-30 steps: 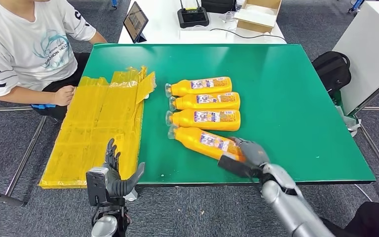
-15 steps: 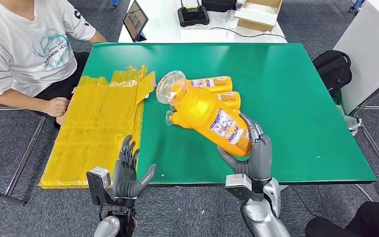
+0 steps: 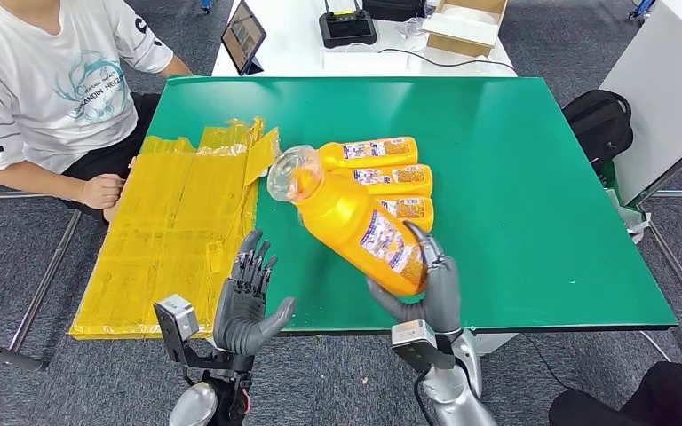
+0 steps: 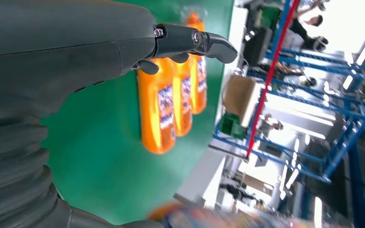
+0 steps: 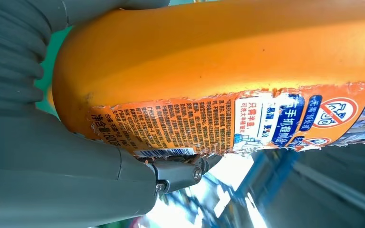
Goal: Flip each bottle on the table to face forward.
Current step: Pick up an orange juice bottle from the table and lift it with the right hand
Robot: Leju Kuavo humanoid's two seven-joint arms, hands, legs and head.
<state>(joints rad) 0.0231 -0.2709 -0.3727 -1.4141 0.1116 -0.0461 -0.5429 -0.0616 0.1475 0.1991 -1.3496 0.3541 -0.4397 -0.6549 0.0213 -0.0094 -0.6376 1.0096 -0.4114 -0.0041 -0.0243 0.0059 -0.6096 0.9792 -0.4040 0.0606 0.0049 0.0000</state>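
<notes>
While the right hand holds the lifted orange bottle by its base end, clear of the green bench, the step in hand looks to be bringing that bottle over to the open left hand. The bottle is tilted, cap end raised toward the camera and base low in the hand, with a label panel showing on its upper side; the right wrist view shows small print and warning marks on the label, which I take to be the back panel, though I cannot be sure. The left hand hovers near the bench's front edge with fingers spread and nothing in it, close enough to take the neck end. A good turn would likely use that free hand to steady the upper body, since a grip at one end alone leaves the bottle top-heavy and apt to slip. Three other bottles lie side by side on the bench behind it, caps pointing toward the yellow sheets; the lifted one should go down just in front of them, parallel, without knocking the row.
</notes>
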